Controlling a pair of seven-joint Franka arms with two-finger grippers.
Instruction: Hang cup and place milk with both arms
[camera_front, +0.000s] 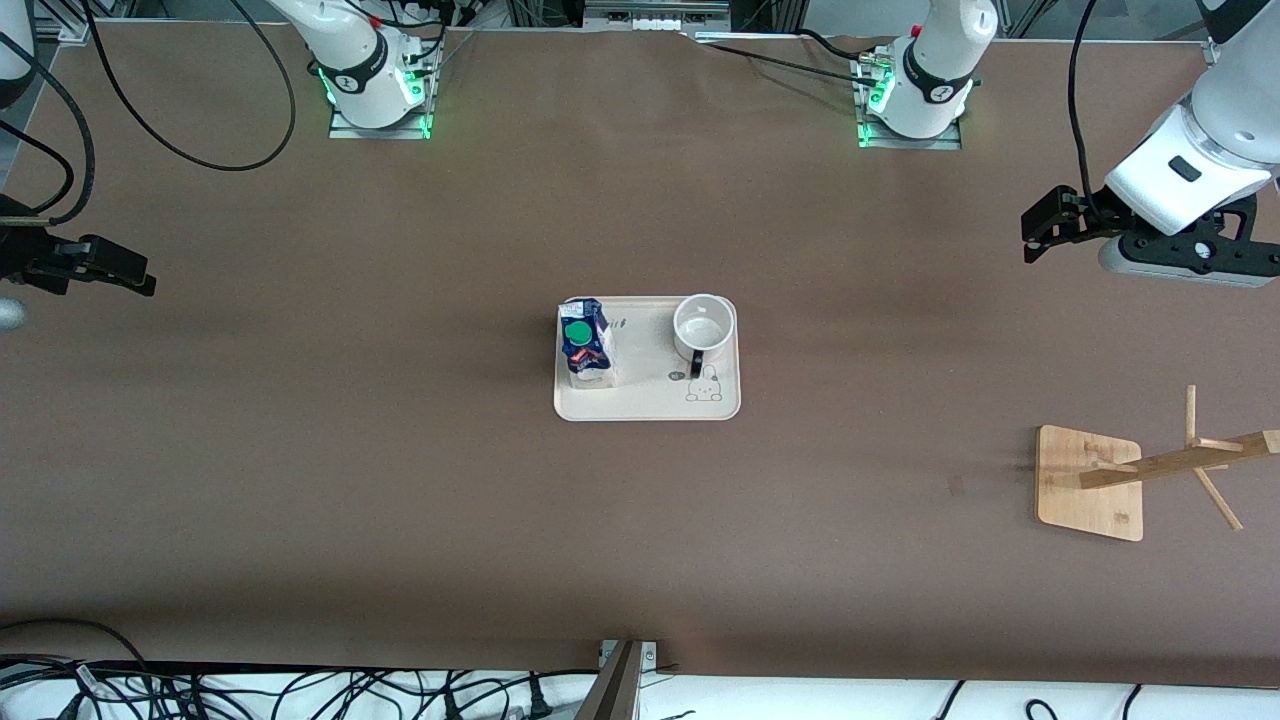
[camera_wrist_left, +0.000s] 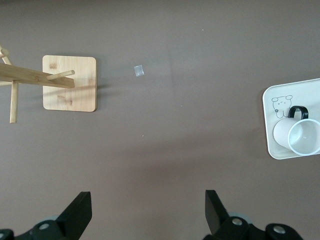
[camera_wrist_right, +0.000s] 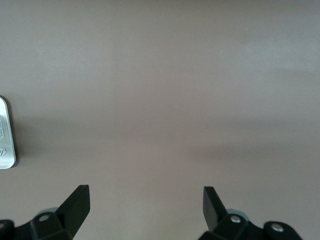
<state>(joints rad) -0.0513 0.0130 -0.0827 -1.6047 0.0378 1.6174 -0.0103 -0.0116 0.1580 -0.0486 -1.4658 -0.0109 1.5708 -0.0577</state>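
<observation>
The white cup (camera_front: 704, 325) with a black handle stands upright on a cream tray (camera_front: 650, 402) at the table's middle. The milk (camera_front: 586, 343), blue-topped with a green cap, stands on the same tray, toward the right arm's end. My left gripper (camera_front: 1045, 225) is open and empty over bare table at the left arm's end. Its wrist view shows its open jaws (camera_wrist_left: 148, 210), the cup (camera_wrist_left: 297, 136) and the tray's rim (camera_wrist_left: 268, 131). My right gripper (camera_front: 125, 272) is open and empty over bare table at the right arm's end; its wrist view (camera_wrist_right: 145, 205) shows only the tray's edge (camera_wrist_right: 6, 135).
A wooden rack with a square base (camera_front: 1090, 483) and pegs on a post stands toward the left arm's end, nearer to the front camera than the tray. It also shows in the left wrist view (camera_wrist_left: 69, 83). A small bit of tape (camera_wrist_left: 139, 70) lies beside it.
</observation>
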